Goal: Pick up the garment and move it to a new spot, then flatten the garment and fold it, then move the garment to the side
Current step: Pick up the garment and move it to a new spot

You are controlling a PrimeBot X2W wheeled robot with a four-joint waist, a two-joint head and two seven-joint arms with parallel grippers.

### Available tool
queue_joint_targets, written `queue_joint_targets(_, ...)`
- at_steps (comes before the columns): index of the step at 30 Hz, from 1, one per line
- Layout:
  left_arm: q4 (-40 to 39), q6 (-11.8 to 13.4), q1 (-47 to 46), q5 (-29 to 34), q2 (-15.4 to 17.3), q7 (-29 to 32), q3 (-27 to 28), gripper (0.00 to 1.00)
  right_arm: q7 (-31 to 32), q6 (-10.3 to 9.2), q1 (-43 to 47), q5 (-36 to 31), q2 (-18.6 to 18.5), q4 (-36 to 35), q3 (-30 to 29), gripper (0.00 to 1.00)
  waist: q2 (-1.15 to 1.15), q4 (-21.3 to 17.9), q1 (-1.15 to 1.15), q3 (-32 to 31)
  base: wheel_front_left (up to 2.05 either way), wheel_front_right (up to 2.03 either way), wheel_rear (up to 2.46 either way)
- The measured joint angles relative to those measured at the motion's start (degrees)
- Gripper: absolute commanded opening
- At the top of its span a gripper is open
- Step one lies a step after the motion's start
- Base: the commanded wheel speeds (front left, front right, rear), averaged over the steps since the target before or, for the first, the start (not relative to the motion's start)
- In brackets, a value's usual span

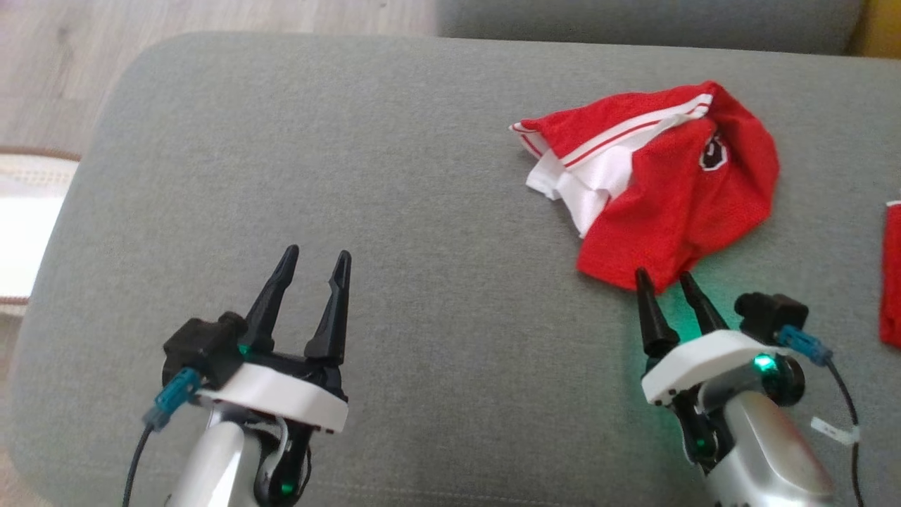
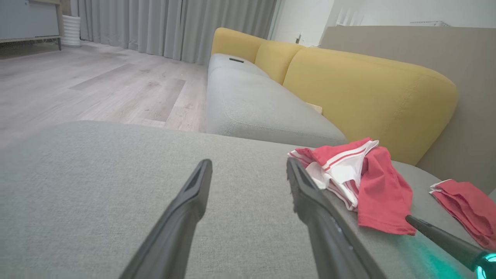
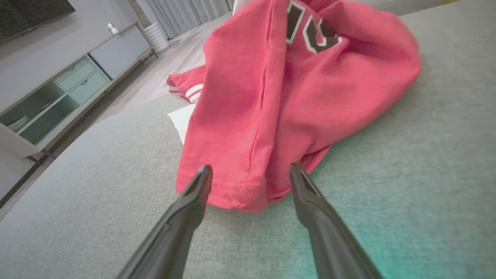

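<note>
My right claw (image 1: pixel 664 276) is spread, its two dark fingers standing apart at the near hem of the garment (image 1: pixel 676 204). In the right wrist view the hem's lowest fold lies in the gap between the fingers of that claw (image 3: pixel 251 168). One tip is at the stitched edge and the other is beside a bunched corner. Nothing is pinched. Whether either tip touches the cloth I cannot tell. A green glow from the claw's light falls on the grey cushion (image 1: pixel 422 176) just under it.

My left claw (image 1: pixel 317 253) is also spread and holds nothing. It hangs over bare cushion, well apart from the garment, and from its own wrist camera the fingers (image 2: pixel 248 162) frame only grey fabric. One finger of the right claw pokes in at the lower right of that view.

The garment (image 3: pixel 271 97) lies crumpled on the right half of the cushion. It is red mesh with white panels and red-and-white striping along one edge. A black emblem edged in white (image 1: pixel 714 151) sits near its far end. Up close the emblem (image 3: pixel 310 31) looks like block characters, but the folds hide too much for me to read them.

A second red cloth (image 1: pixel 892 274) lies at the cushion's right edge, apart from the garment. A yellow backrest (image 2: pixel 368 85) rises behind both.
</note>
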Motion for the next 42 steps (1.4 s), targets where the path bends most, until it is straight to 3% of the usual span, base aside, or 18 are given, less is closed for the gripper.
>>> queue_joint_targets(1, 0.2, 0.0, -0.1, 0.0, 0.0, 0.0, 0.0, 1.00, 0.1, 0.00, -0.7, 0.3, 0.0, 1.1, 0.4, 0.89, 0.00, 0.4, 0.00, 0.2, 0.00, 0.00, 0.00)
queue_joint_targets(2, 0.3, 0.0, -0.3, 0.0, 0.0, 0.0, 0.0, 1.00, 0.1, 0.00, -1.3, 0.8, 0.0, 1.8, 0.8, 0.17, 0.00, 0.7, 0.00, 0.4, 0.00, 0.00, 0.00)
queue_joint_targets(3, 0.4, 0.0, -0.5, 0.0, 0.0, 0.0, 0.0, 1.00, -0.3, 0.00, -1.9, 1.3, 0.0, 2.5, 1.0, 0.00, 0.00, 1.1, 0.00, 0.5, 0.00, 0.00, 0.00)
queue_joint_targets(12, 0.4, 0.0, -0.7, -0.2, -0.1, 0.0, 0.0, 1.00, -5.1, 0.00, -6.6, -3.9, -0.4, 2.8, -3.2, 0.00, 0.00, 1.6, 0.00, -1.2, 0.00, 0.00, 0.00)
queue_joint_targets(20, 0.5, 0.0, -0.3, -1.2, -0.1, 0.0, -0.1, 1.00, -4.1, 0.00, -12.5, -10.2, -6.4, -3.4, -2.0, 0.00, 0.00, 1.2, 0.00, -3.6, 0.00, 0.00, 0.00)
queue_joint_targets(27, 0.2, 0.5, 2.0, -2.2, -0.1, 0.0, 0.5, 1.00, 3.7, 0.00, -12.9, -11.4, -12.5, -15.0, 2.0, 0.00, 0.00, -0.5, 0.00, -5.5, 0.00, 0.00, 0.00)
queue_joint_targets(35, -0.7, 0.6, 2.2, -2.6, -0.1, 0.0, 0.5, 1.00, 17.1, 0.00, 7.7, -4.4, -21.3, -29.8, 15.4, 0.00, 0.00, -4.6, 0.00, -5.7, 0.00, 0.00, 0.00)
queue_joint_targets(42, -0.8, 0.6, 1.8, -2.6, -0.1, 0.0, 0.6, 1.00, 28.5, 0.00, 16.4, 2.4, -31.6, -34.1, 19.6, 0.00, 0.00, -7.5, 0.00, -5.3, 0.00, 0.00, 0.00)
